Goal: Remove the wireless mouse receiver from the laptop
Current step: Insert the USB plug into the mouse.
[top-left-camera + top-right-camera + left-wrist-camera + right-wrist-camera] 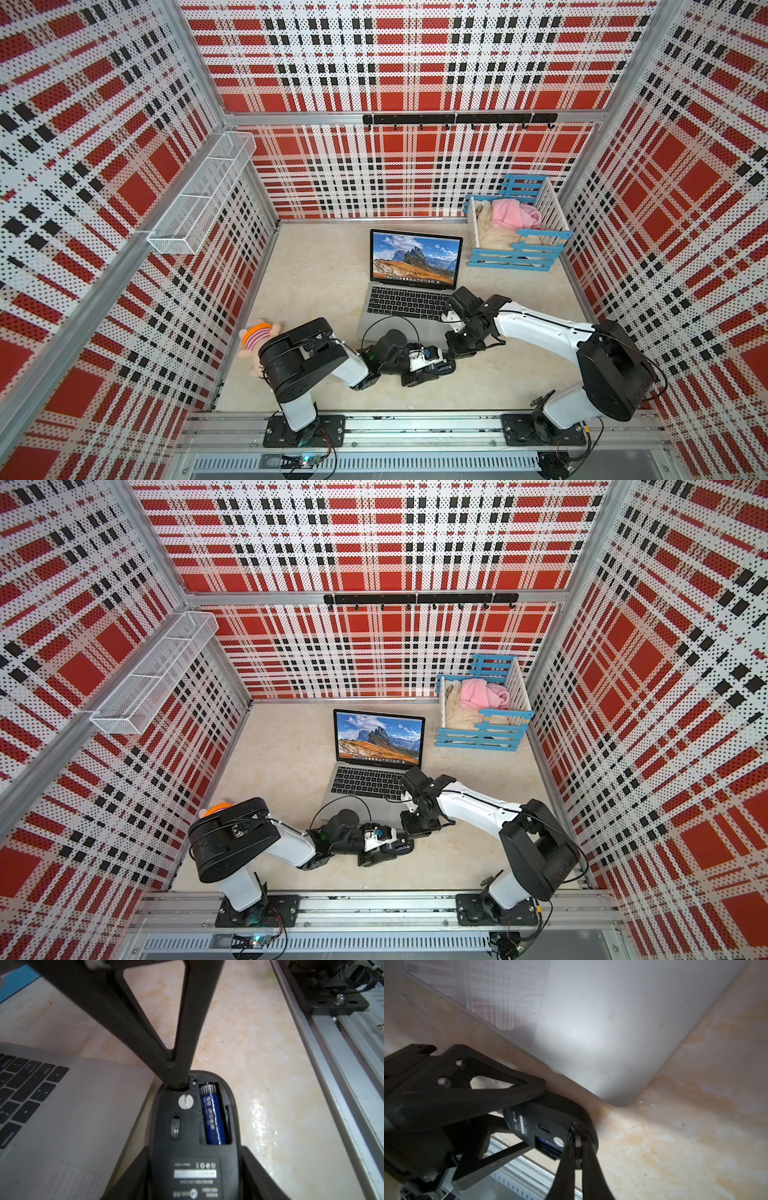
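The silver-grey laptop (411,257) (378,737) stands open mid-table, its front corner showing in both wrist views (93,1105) (612,1032). Just in front of that corner my left gripper (195,1167) is shut on a black mouse (176,1147) (446,366), held belly-up with a blue battery (212,1113) showing in its open bay. My right gripper (578,1138) (451,356) is shut on the wireless mouse receiver (578,1142). The receiver's pale plug sits between the fingertips, right at the mouse's far end. It is clear of the laptop.
A blue-and-white crate (515,253) with pink cloth sits back right. A plush toy (257,340) lies at the left wall beside the left arm. A wire basket (199,195) hangs on the left wall. An aluminium rail (415,428) runs along the front.
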Available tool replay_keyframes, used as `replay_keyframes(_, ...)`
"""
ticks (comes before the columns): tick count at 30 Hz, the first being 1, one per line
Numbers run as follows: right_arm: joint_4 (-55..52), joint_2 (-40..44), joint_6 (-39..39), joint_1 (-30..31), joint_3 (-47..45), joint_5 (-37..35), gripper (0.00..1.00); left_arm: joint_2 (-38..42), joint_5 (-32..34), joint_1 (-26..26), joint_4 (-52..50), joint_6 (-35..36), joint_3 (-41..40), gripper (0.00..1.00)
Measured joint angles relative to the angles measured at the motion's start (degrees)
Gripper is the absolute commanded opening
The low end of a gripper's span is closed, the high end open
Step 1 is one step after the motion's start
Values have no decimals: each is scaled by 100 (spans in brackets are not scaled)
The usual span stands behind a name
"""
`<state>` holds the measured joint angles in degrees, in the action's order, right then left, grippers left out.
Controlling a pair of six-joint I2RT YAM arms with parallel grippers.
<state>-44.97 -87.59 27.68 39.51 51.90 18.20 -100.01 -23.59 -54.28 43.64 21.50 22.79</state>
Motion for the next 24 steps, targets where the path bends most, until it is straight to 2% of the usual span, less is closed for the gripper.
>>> replay_keyframes(12, 68, -94, -15, -31, 0, 109, 0, 0, -55, 28, -131, 4, 79, 37)
replay_keyframes(17, 72, -103, -11, -33, 0, 109, 17, 0, -76, 37, -168, 2, 94, 37)
replay_keyframes(24, 136, -144, 11, -26, 4, 177, 25, -2, -79, 37, -179, 22, 105, 37)
